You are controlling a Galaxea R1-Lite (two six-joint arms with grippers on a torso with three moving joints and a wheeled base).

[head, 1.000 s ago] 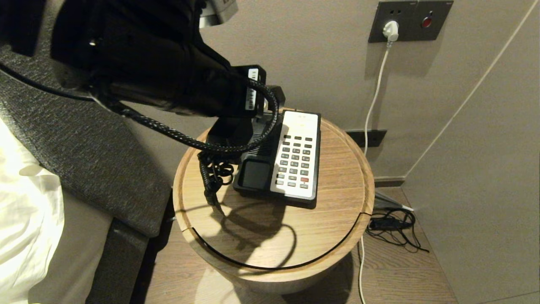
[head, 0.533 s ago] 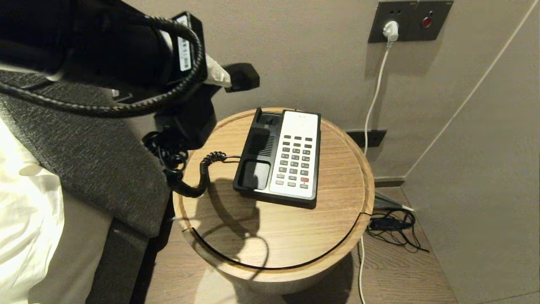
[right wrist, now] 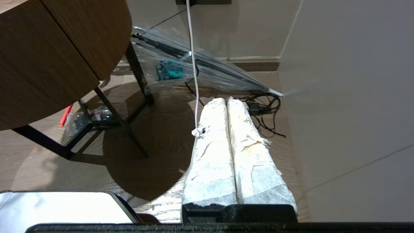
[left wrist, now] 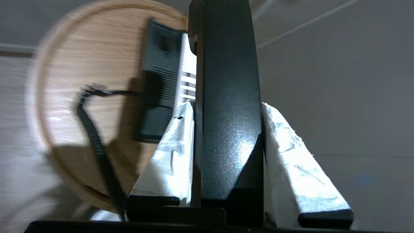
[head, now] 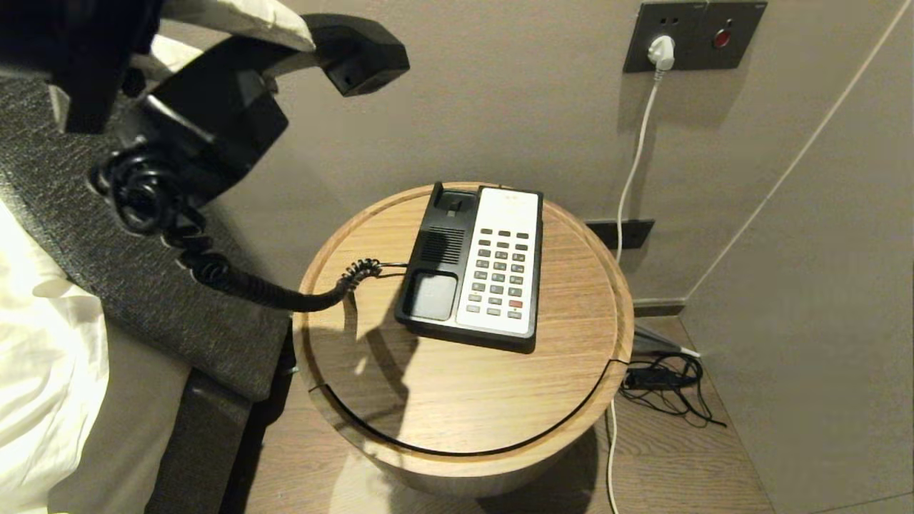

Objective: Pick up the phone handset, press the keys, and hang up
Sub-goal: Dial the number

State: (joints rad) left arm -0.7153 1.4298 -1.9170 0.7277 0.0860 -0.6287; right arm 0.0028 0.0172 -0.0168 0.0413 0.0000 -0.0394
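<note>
No lettering can be read anywhere (the keys (head: 500,275) look blank from here).

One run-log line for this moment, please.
left tool: shut on glossy black plastic phone handset, lifted | grey keys: unpressed | right tool: shut, parked

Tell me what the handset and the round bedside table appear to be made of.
The long black phone handset looks like moulded plastic with a fine speckled semi-gloss: a bright highlight sits on its flat face. The round light-brown side table looks like wood or wood veneer, matte, with straight grain lines across the top.
</note>
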